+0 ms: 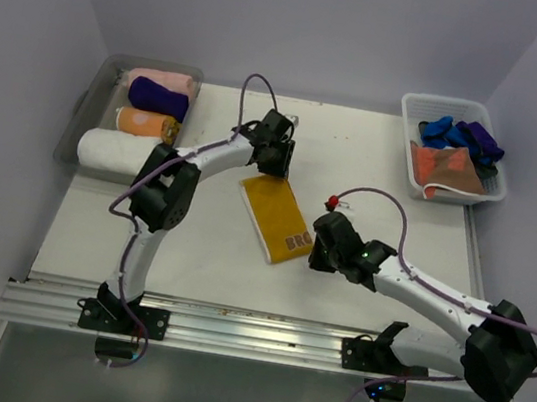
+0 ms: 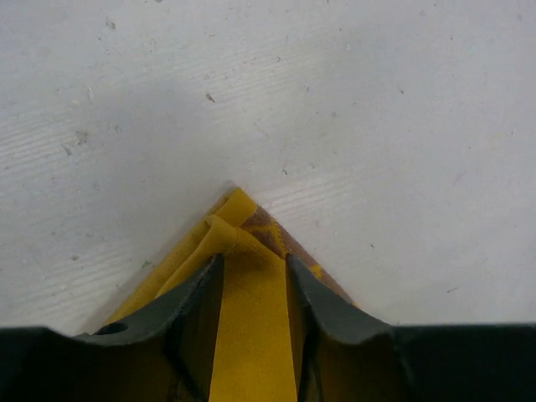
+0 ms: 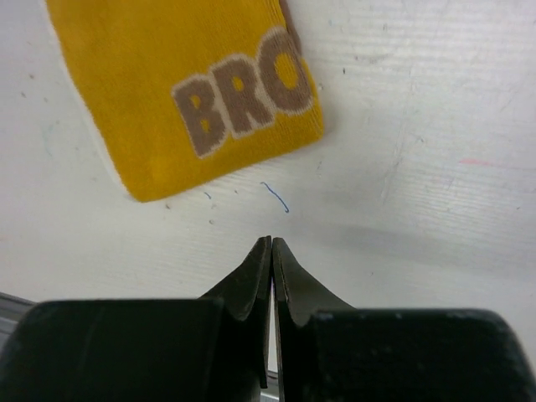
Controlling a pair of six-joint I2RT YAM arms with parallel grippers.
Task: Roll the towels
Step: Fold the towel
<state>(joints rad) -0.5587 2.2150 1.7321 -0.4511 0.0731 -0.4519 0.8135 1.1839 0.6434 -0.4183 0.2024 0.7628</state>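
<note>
A mustard yellow towel with dark lettering lies folded into a long strip in the middle of the table. My left gripper is down at its far end. In the left wrist view its fingers stand a little apart, open, astride the towel's far corner, with cloth lying between them. My right gripper hovers just off the near, lettered end, shut, with nothing between its fingers. Rolled pink, purple, orange and white towels lie at the left.
The rolled towels lie in a clear grey tray at the table's left edge. A white slotted basket at the back right holds loose blue, purple and rust-brown towels. A metal rail runs along the near edge.
</note>
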